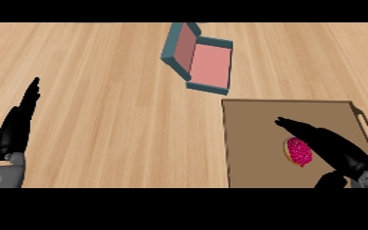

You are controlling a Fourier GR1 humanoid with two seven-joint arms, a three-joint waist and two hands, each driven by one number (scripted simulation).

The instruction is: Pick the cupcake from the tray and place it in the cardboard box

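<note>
A pink-frosted cupcake (298,152) lies on the brown tray (259,126) at the lower right. My right hand (332,147) hovers just to its right, fingers stretched toward the far left and thumb low near the view's edge; the hand is open and partly covers the cupcake's right side. The box (212,63), teal outside and pink inside, sits open at the top centre with its lid tilted up on the left. My left hand (19,122) rests open at the left edge, fingers up.
The wooden counter (115,102) spreads between the left hand, the box and the tray. The tray has a raised rim and a handle (359,122) at its right end. The box's near corner stands just beyond the tray's far left corner.
</note>
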